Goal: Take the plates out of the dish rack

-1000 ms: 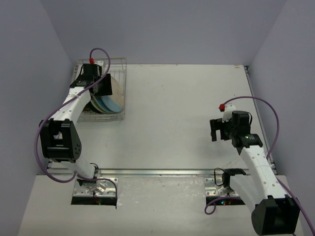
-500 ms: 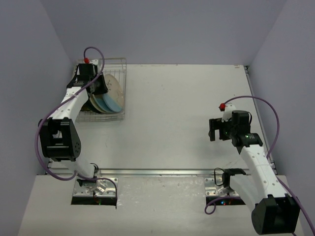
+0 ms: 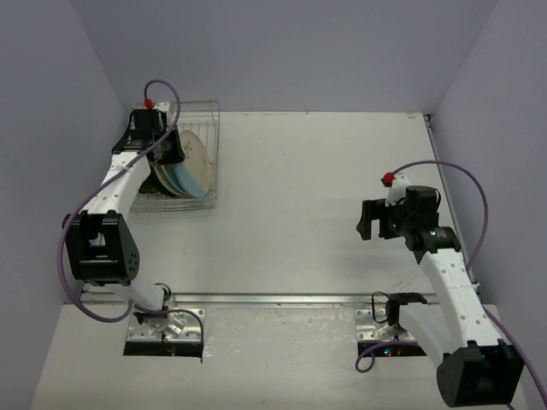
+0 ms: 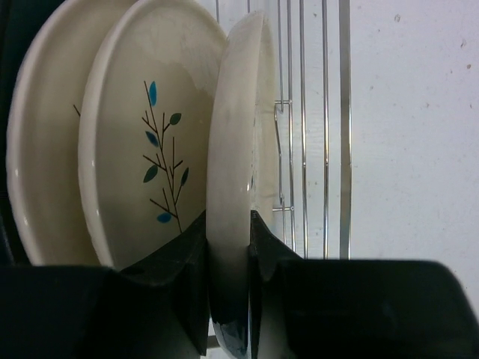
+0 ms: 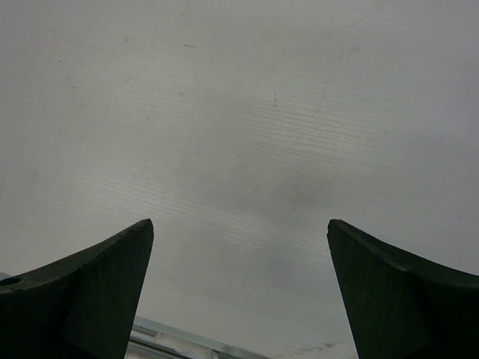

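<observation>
A: Progress?
B: Barely begun. No plates [image 3: 184, 166] on the table [image 3: 325, 171]; all stand on edge in the rack [image 3: 214, 158], far left corner.
A: Grippers?
B: Left gripper [image 4: 228, 247] pinched narrow on the rim of the end plate [image 4: 239, 127]. Right gripper [image 5: 239, 284] spread wide, holding nothing, over bare table well apart from the rack.
A: Materials?
B: Plates round, glazed, smooth, some cream, some blue. Second plate [image 4: 142, 142] bears a twig motif with blue leaves. Rack is thin shiny wire with upright slots.
A: Left to do?
B: My judgement: lift this one out, then the whole set.
</observation>
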Controlling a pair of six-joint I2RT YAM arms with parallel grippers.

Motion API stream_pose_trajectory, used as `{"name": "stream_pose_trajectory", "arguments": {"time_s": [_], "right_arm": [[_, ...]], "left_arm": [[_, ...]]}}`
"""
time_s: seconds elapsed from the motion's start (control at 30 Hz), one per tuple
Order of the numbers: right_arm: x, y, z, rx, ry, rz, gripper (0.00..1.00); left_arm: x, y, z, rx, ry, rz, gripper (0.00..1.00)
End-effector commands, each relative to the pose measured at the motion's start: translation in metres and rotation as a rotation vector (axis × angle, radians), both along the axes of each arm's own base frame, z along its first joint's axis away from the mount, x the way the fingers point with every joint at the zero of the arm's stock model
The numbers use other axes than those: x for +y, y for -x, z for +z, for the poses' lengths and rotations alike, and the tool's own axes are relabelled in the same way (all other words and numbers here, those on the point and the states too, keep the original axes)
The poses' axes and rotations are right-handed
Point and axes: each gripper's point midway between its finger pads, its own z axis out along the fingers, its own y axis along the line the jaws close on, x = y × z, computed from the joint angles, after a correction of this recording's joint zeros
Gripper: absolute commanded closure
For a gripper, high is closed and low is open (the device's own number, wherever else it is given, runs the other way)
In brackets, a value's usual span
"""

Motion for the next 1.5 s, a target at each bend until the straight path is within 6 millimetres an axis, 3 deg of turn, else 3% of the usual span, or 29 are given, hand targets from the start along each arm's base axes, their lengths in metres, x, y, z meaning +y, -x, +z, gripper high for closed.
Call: {"name": "stream_pose_trajectory", "arguments": {"time_s": [0.0, 0.27, 0.4, 0.5, 0.57, 0.77, 1.03, 1.17, 1.3, 1.47], "right_arm": [[0.008, -0.012, 0.026, -0.055, -0.052, 0.008, 0.01], [0.015, -0.014, 0.041, -0.081, -0.086, 0.036, 0.01], [0.030, -0.016, 0.052, -0.085, -0.153, 0.090, 0.01], [0.045, -0.019, 0.066, -0.106, -0.224, 0.148, 0.01], [0.057, -0.020, 0.077, -0.122, -0.289, 0.189, 0.01], [0.093, -0.024, 0.104, -0.118, -0.499, 0.334, 0.01], [0.120, -0.036, 0.138, -0.142, -0.677, 0.476, 0.03], [0.137, -0.036, 0.150, -0.110, -0.733, 0.553, 0.04], [0.165, -0.023, 0.152, -0.073, -0.751, 0.666, 0.04], [0.178, -0.018, 0.144, -0.043, -0.754, 0.699, 0.04]], "left_arm": [[0.007, -0.019, 0.123, -0.335, -0.061, -0.011, 1.00], [0.008, -0.008, 0.184, -0.462, -0.114, -0.037, 1.00], [-0.003, 0.001, 0.218, -0.526, -0.087, -0.076, 1.00], [-0.031, 0.014, 0.237, -0.565, -0.007, -0.208, 1.00], [-0.065, 0.033, 0.242, -0.572, 0.119, -0.370, 1.00], [-0.137, 0.094, 0.238, -0.574, 0.375, -0.724, 1.00], [-0.174, 0.144, 0.203, -0.444, 0.580, -0.919, 1.00], [-0.189, 0.157, 0.185, -0.381, 0.624, -0.970, 1.00], [-0.203, 0.163, 0.170, -0.332, 0.646, -1.002, 1.00], [-0.212, 0.173, 0.158, -0.284, 0.683, -1.055, 1.00]]}}
